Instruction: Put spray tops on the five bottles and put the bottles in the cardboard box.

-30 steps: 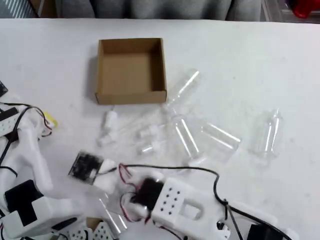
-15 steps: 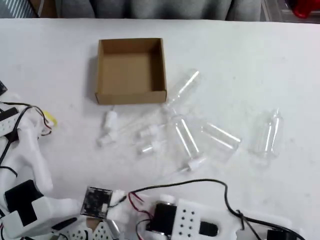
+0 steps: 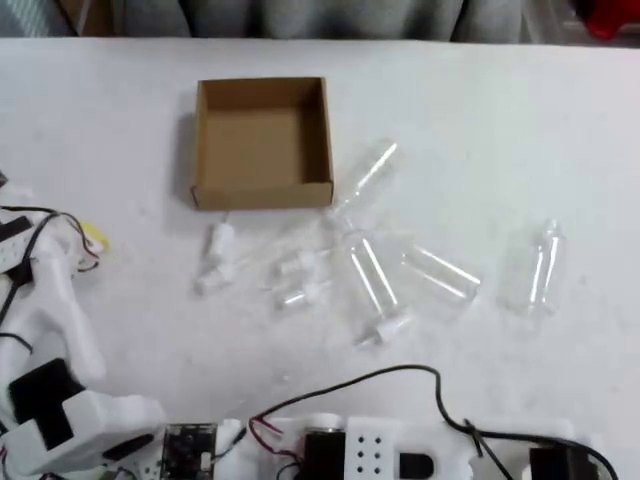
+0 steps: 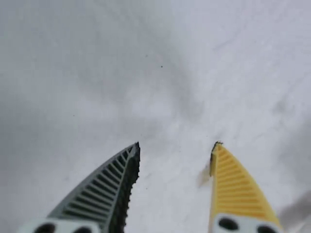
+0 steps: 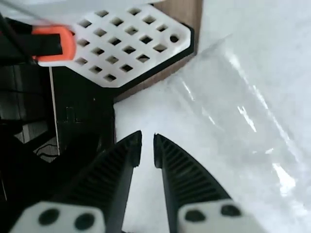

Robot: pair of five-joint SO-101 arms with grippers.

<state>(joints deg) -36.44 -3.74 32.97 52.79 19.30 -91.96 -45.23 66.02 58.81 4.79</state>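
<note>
White table (image 3: pixel 500 120); left ridged fingers (image 4: pixel 112 190) spread, right ridged fingers (image 5: pixel 120 166) nearly together.

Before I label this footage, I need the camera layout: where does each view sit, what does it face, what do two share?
High view: fixed above the table, looking down on the cardboard box, bottles and spray tops; white arm parts along the near edge.
Left wrist view: on the left wrist, facing bare tabletop; left gripper open.
Right wrist view: on the right wrist, facing a clear bottle; right gripper nearly shut.
Shared: all see the white table.
</note>
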